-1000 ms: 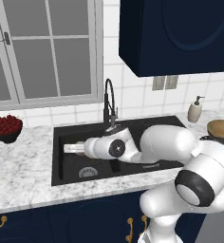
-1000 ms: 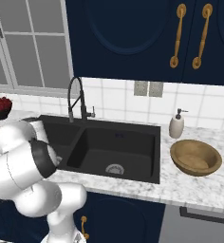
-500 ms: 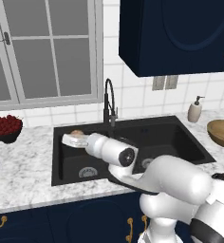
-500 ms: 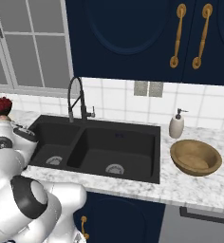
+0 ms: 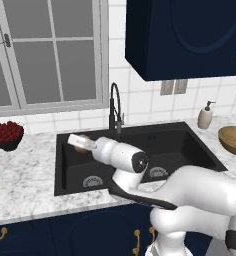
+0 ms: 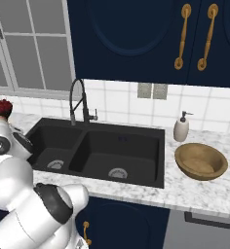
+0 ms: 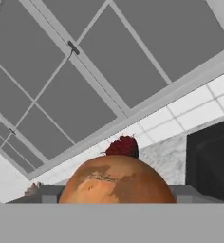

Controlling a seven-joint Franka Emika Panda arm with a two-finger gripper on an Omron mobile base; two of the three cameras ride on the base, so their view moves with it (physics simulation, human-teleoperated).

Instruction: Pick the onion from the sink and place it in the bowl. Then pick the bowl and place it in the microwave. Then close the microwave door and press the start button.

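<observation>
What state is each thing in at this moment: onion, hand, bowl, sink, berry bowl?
onion: held in the hand, lifted above the sink's left basin
hand: closed on the onion
bowl: upright on the counter, empty
sink: both basins empty, faucet not running
berry bowl: upright on the counter, heaped with berries

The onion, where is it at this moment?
The onion sits between the fingers of the hand, above the left basin of the sink in the left base view; in the hand view the berries lie behind it.

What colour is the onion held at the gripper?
Orange-tan with darker brown mottling: the onion shows best in the hand view.
</observation>
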